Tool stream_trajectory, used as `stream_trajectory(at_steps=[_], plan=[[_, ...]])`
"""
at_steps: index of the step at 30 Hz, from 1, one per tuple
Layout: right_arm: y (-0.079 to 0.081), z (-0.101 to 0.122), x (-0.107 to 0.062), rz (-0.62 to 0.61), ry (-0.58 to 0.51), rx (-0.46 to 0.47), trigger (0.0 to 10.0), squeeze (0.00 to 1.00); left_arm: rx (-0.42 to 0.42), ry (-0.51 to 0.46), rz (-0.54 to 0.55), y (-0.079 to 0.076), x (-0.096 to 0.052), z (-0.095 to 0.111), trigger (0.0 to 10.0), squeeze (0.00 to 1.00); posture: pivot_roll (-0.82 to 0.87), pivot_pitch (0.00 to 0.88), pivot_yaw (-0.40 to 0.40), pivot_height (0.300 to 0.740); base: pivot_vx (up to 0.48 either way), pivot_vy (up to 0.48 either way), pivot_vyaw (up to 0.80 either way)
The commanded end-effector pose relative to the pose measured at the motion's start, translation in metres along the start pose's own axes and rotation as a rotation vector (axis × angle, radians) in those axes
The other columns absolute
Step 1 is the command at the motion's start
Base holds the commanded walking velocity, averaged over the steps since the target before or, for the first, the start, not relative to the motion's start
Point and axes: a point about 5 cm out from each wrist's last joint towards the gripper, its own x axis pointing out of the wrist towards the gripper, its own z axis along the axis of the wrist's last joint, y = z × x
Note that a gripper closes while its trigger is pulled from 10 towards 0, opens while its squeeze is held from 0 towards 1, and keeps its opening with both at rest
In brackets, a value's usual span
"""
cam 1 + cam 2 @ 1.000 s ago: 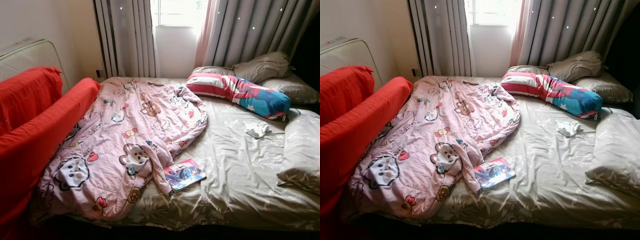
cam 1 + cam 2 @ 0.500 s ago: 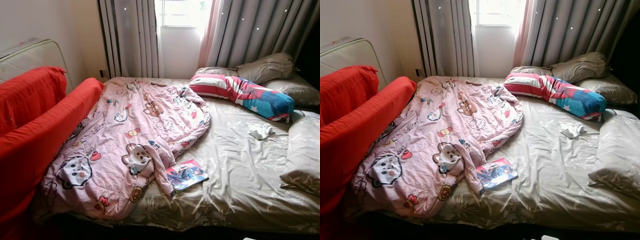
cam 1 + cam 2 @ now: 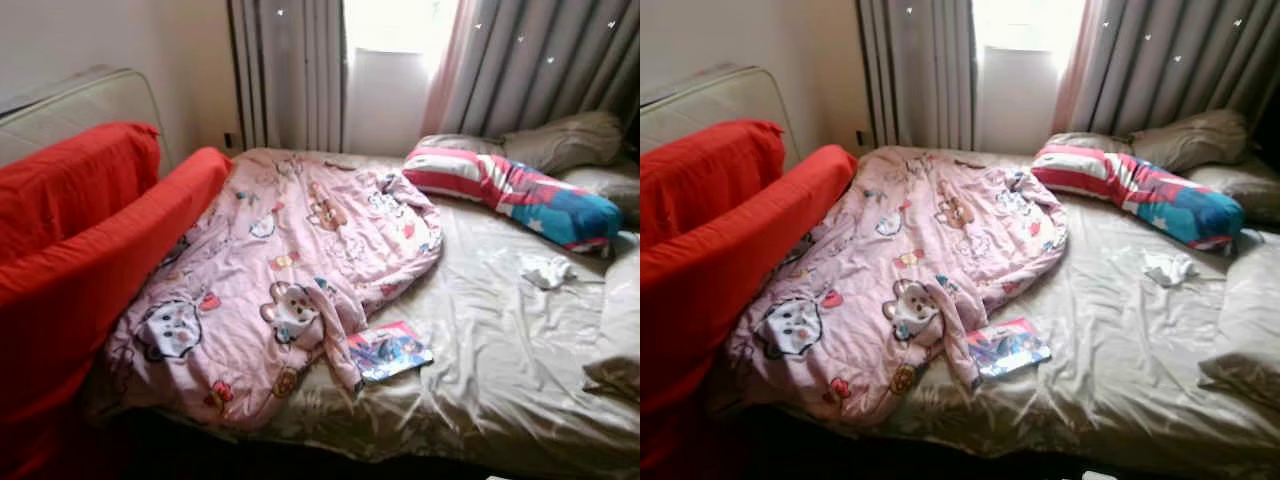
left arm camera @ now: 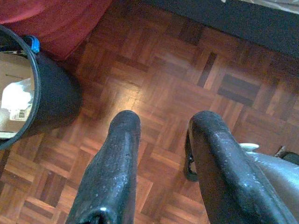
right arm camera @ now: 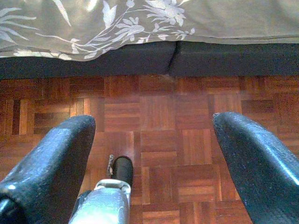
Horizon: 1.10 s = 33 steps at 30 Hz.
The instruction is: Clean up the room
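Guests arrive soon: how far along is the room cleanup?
Nothing looks done yet. Both grippers, left and right, hang open over the floor. Left: the rumpled pink quilt, the book and the crumpled white cloth on the bed.

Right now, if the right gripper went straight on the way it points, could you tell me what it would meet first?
Most likely the bare parquet floor. The right gripper hangs open and points down at it, short of the dark bed base. Depth is hard to judge.
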Motion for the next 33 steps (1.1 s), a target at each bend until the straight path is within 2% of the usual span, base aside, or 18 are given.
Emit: stream_trajectory(at_steps=[1,13,16,33], plan=[[-0.003,-0.0045,-0.0013,-0.009,0.01,0.014,10.0,0.0,-0.005,0.01,-0.003,0.0011,-0.0003,-0.0014,10.0,0.0,0.03,0.0,-0.038,0.74,0.0,-0.3,0.0],[0.0008,-0.0052,-0.0012,0.025,0.015,-0.02,10.0,0.0,0.004,0.014,-0.005,0.0018,-0.0007,-0.0029,10.0,0.0,0.04,0.0,-0.037,0.74,0.0,-0.304,0.0],[-0.0007,-0.0046,-0.0013,0.017,0.009,-0.034,10.0,0.0,0.006,0.014,-0.008,0.001,-0.0006,-0.0029,10.0,0.0,0.04,0.0,-0.038,0.74,0.0,-0.307,0.74],[-0.0018,-0.0029,-0.0009,0.01,0.005,0.003,10.0,0.0,0.014,0.017,-0.019,-0.0004,-0.0008,-0.004,10.0,0.0,0.03,0.0,-0.037,0.74,0.0,-0.308,0.0]])
